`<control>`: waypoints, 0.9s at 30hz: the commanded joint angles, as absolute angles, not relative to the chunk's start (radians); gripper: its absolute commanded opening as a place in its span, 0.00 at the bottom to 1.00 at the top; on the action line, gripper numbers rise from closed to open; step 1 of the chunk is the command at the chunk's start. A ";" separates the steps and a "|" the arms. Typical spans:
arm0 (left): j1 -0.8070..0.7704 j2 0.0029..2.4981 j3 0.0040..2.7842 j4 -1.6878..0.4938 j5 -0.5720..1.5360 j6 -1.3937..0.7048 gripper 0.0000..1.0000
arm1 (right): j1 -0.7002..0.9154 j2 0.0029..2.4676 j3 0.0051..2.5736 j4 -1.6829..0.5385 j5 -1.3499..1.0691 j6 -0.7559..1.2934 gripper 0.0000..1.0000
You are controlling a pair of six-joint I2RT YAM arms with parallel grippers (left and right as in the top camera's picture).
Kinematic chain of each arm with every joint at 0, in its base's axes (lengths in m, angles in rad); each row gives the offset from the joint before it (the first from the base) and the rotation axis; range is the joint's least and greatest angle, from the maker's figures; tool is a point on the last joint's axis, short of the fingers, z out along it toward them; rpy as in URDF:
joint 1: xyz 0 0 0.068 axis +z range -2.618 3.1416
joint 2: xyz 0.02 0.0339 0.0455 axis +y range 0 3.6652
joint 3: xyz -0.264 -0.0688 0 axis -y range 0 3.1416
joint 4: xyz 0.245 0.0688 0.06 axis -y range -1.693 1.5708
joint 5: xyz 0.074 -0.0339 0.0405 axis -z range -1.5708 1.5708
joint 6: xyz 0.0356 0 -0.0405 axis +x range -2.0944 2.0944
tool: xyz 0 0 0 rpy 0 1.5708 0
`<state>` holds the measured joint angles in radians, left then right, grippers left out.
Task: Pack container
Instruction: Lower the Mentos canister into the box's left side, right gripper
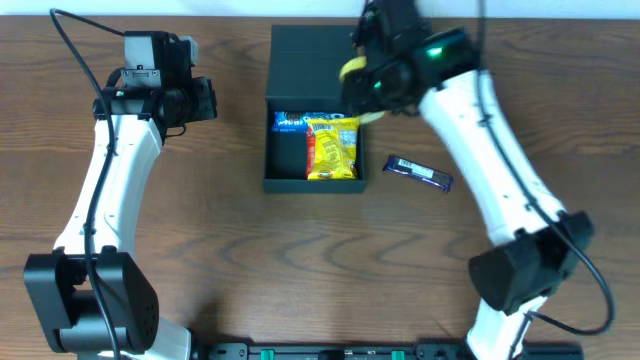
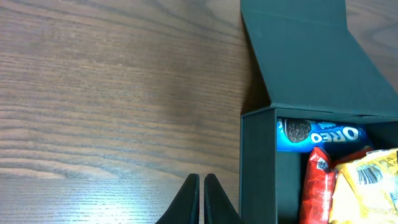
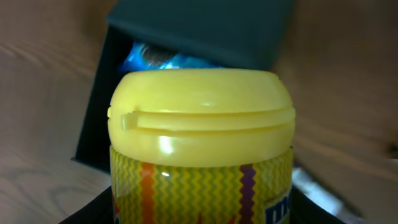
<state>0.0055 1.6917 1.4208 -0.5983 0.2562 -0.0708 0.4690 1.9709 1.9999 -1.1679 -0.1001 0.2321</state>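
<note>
Container (image 1: 312,185): black square box, table centre, betw. both arms; flap lid open, lying flat on far side.
Inside: blue Oreo pack (image 1: 290,122) along the hinge-side wall, yellow snack bag (image 1: 332,148) in front of it, red packet (image 2: 317,186) just beside the bag.
L gripper (image 2: 201,199): jaws pressed together, nothing betw. them; low over bare wood, left of box, apart from it.
R gripper (image 1: 372,85): jaws pinched on a yellow-capped tub (image 3: 200,118) w/ zigzag label; held over box's right rear corner.
Table (image 1: 220,220): wood grain; dark blue bar (image 1: 418,173) lay right of box, not touching.
</note>
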 commanded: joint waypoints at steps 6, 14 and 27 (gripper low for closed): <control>0.006 1.694 1.422 -0.598 0.259 -0.052 0.06 | 0.653 2.079 1.974 -1.079 -0.107 0.416 0.16; 0.006 1.694 1.422 -0.603 0.260 -0.052 0.06 | 0.673 2.186 1.974 -1.036 -0.101 0.529 0.16; 0.006 1.694 1.422 -0.603 0.260 -0.052 0.06 | 0.674 2.275 1.974 -0.962 -0.041 0.564 0.21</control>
